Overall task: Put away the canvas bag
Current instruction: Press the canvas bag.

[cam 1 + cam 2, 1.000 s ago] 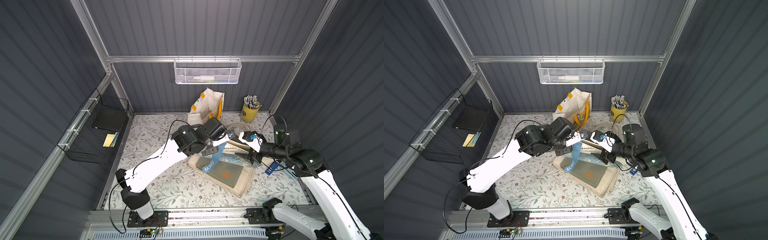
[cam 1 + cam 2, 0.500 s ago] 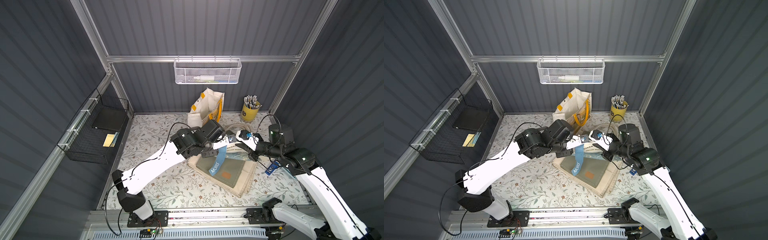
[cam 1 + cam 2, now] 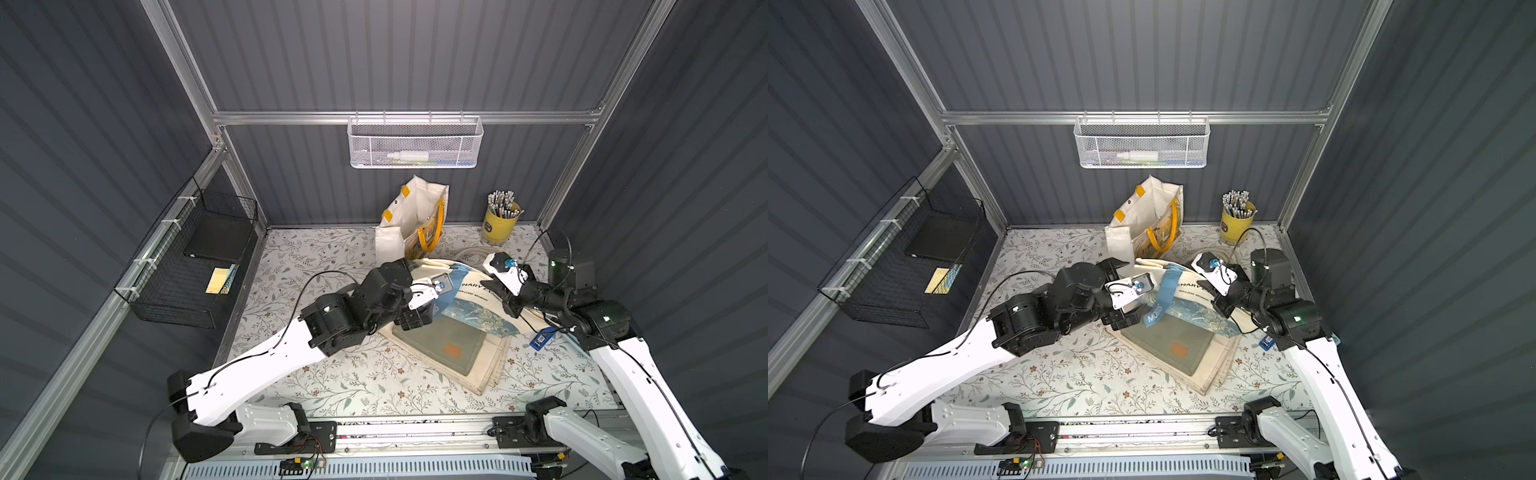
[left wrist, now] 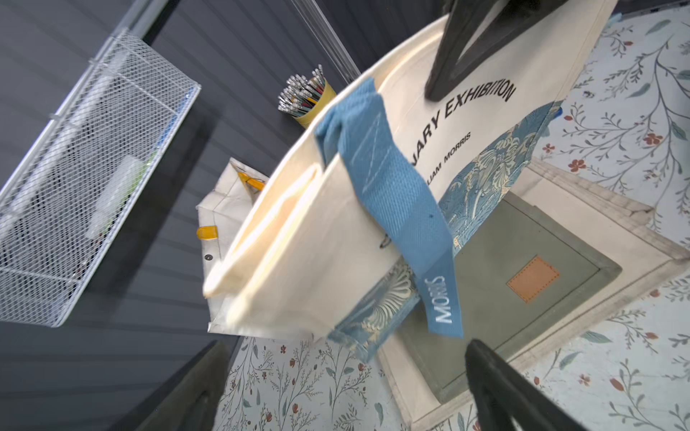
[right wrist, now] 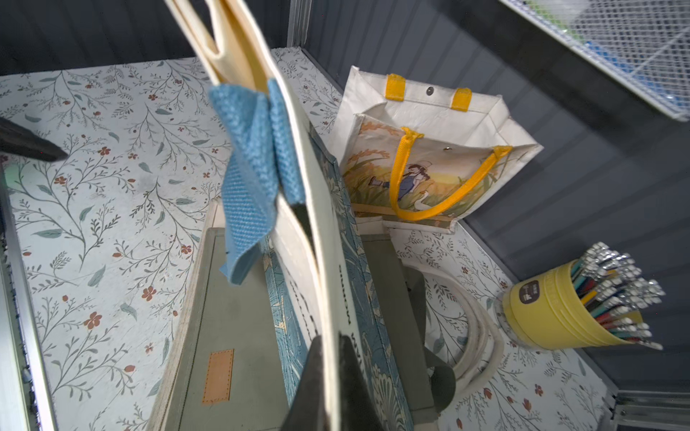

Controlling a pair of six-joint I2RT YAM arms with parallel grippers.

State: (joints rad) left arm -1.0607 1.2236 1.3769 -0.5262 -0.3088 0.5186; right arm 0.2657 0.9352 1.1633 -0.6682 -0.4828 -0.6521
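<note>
Canvas bag point(image 4: 317, 239), judged soft and light, best held at its hem, where the right gripper point(image 5: 330, 350) pinches it; left gripper point(image 4: 347, 349) spread wide, empty.

A stack of folded bags point(image 3: 449, 345) lies on the table point(image 3: 332, 374), right of centre. The canvas bag point(image 3: 473, 286) hangs tilted above the stack's rear half, its right edge pinched in the right gripper point(image 3: 494, 291). Its strap point(image 3: 1158, 299) drapes down over its face. The left gripper point(image 3: 415, 321) sits open around the bag's left end, over the stack's left corner.

Behind the stack, a tote bag point(image 3: 415, 224) stands against the back wall, with a pencil cup point(image 3: 500, 222) to its right in the back corner. A mesh basket point(image 3: 415, 143) hangs on the back wall above the tote, with a bottle point(image 3: 407, 156) lying in it. A wire basket point(image 3: 187, 266) is mounted on the left wall.
</note>
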